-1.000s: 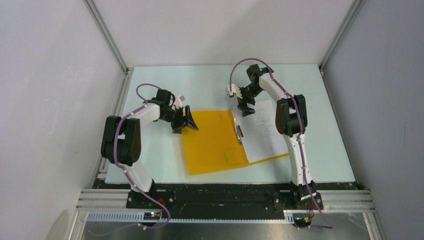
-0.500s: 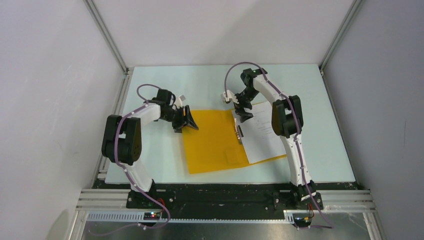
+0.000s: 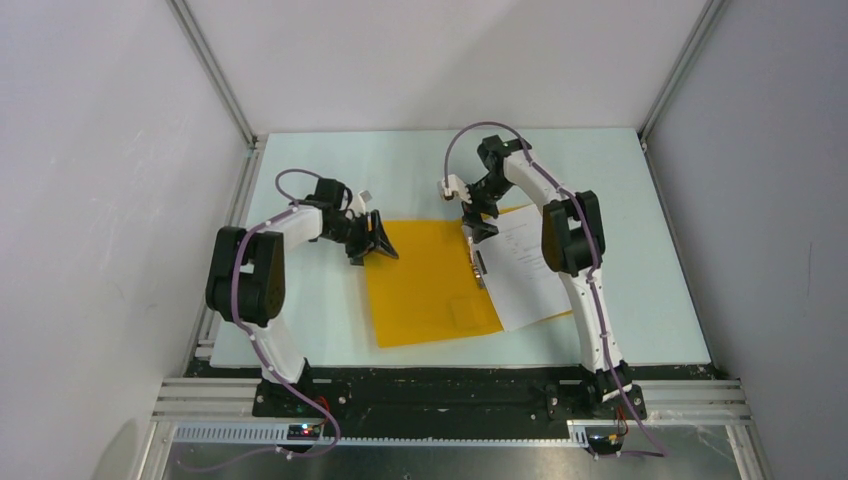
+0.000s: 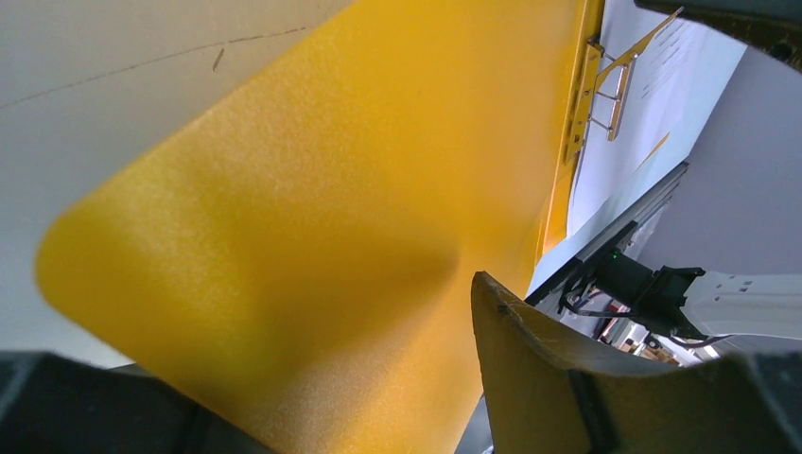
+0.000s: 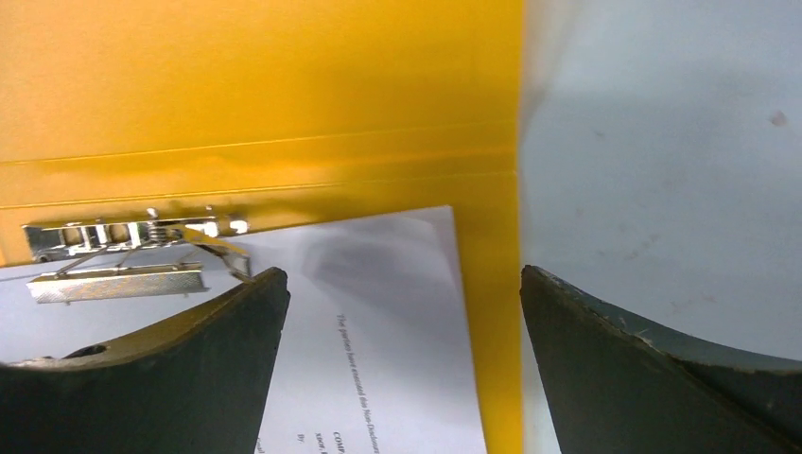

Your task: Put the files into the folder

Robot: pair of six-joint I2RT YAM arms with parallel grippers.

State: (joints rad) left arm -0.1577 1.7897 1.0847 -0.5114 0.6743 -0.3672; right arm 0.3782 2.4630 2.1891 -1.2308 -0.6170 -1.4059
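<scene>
As the right gripper (image 3: 478, 226) has slid left off the files (image 3: 525, 268) toward the metal clip (image 3: 479, 268), jaws wide and empty, the sheets sit unclipped on the right half of the open folder (image 3: 425, 285). Left gripper (image 3: 372, 245) narrowed at the cover's far-left corner; can't tell if it pinches. Both arms reach forward, elbows bent.

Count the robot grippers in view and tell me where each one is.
2. The left gripper is at the orange-yellow folder's far left corner; the right gripper is open over the files' far corner, by the metal clip. None seems hidden.
</scene>
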